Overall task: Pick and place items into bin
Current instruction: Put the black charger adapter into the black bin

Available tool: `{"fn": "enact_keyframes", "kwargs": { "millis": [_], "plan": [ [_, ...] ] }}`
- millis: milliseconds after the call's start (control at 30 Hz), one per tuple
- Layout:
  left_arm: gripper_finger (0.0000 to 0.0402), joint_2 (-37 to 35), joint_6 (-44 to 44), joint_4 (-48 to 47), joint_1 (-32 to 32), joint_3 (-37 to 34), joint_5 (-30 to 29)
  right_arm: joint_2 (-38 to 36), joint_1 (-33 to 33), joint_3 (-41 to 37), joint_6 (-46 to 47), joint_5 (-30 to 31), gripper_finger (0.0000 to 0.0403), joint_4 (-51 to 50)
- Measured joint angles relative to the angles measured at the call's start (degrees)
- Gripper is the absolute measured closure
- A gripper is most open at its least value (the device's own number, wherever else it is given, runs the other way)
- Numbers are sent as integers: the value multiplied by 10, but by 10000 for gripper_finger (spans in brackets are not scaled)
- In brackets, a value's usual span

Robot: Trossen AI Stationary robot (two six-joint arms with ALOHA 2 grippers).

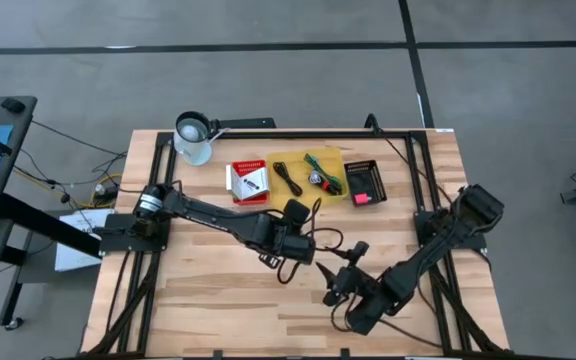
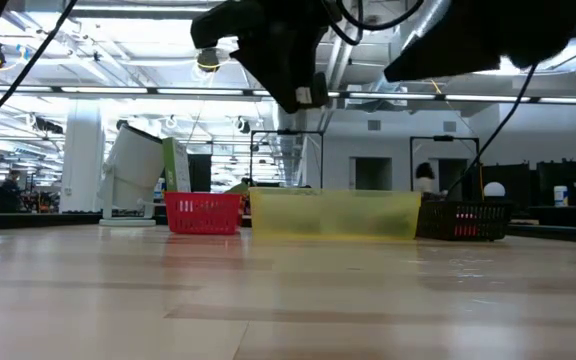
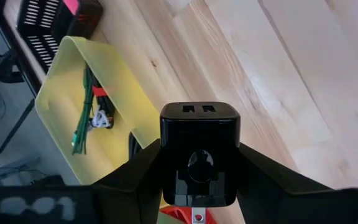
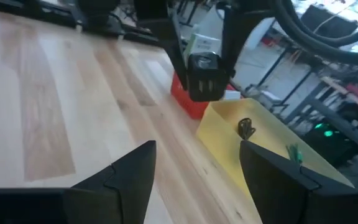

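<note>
Wooden table (image 1: 218, 300), left pincer (image 3: 199, 186) gripping black two-port charger block (image 3: 199, 146), right pincer (image 4: 197, 168) open, empty.

A light wooden table (image 1: 208, 300) fills the frame's middle. Along its upper edge stand a white jug (image 1: 194, 138), red basket (image 1: 249, 182), yellow bin (image 1: 308, 173) and black basket (image 1: 364, 183).

Black jointed arms, looping cables
</note>
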Motion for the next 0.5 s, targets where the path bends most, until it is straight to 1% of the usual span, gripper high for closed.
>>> {"fn": "enact_keyframes", "kwargs": {
  "millis": [100, 233, 500],
  "plan": [
    [249, 0, 1, 3, -2, 0, 1, 2, -4, 0, 0, 11, 172, 8],
    [249, 0, 1, 3, -3, 0, 1, 2, -16, 0, -4, 6, 165, 9],
    [249, 0, 3, 5, -4, 0, 1, 2, -37, 0, -79, -16, 162, 63]
  ]
}}
